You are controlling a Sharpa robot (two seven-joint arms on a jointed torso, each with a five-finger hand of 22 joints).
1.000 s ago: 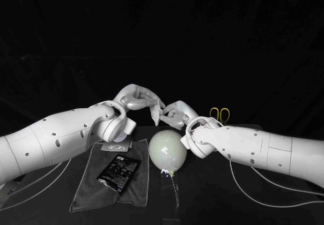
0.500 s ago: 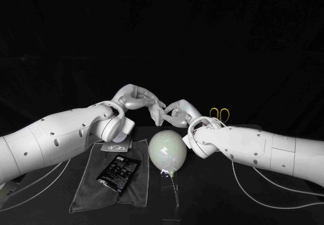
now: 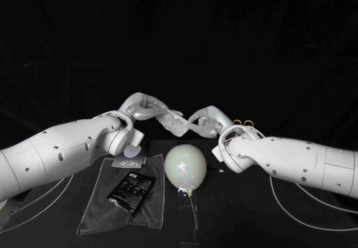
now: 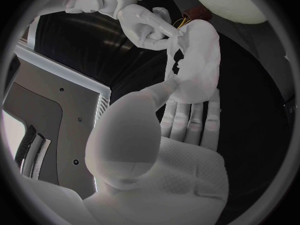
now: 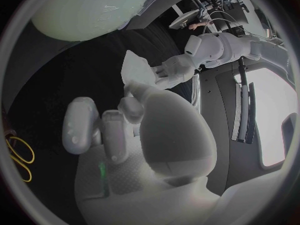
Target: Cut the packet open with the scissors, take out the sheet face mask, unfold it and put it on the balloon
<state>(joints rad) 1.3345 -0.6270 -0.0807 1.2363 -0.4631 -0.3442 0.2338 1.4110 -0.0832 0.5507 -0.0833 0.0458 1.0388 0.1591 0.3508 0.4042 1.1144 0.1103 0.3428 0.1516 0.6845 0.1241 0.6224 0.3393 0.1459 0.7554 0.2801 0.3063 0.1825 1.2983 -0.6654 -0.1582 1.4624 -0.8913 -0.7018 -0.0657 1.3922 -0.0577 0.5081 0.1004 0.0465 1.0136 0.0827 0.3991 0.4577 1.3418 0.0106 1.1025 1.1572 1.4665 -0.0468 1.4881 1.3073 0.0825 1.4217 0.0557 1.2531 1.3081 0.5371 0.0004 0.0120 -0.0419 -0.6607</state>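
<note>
I am holding the sheet face mask point(image 3: 173, 122) in the air between both hands, above the balloon point(image 3: 185, 165), not touching it. The left hand point(image 3: 143, 109) is pinching one end of it with the thumb against the fingers, and the right hand point(image 3: 207, 120) is pinching the other end. The mask is looking still partly folded.

The risks, as I am judging them: the sheet seems thin and probably wet, so pulling the hands apart too strongly could tear it, and a weak pinch could let one end slip, so it drops crumpled on the balloon or the table point(image 3: 239, 217). The balloon is lying loose, so it could roll when the mask is coming down on it.

Compared with one second ago, the right hand is standing higher, the hands are further apart, and the mask is stretching out more between them. The right arm is now covering more of the scissors point(image 3: 240, 122). The packet point(image 3: 131, 189) is lying on the grey cloth point(image 3: 145, 217) as before.
</note>
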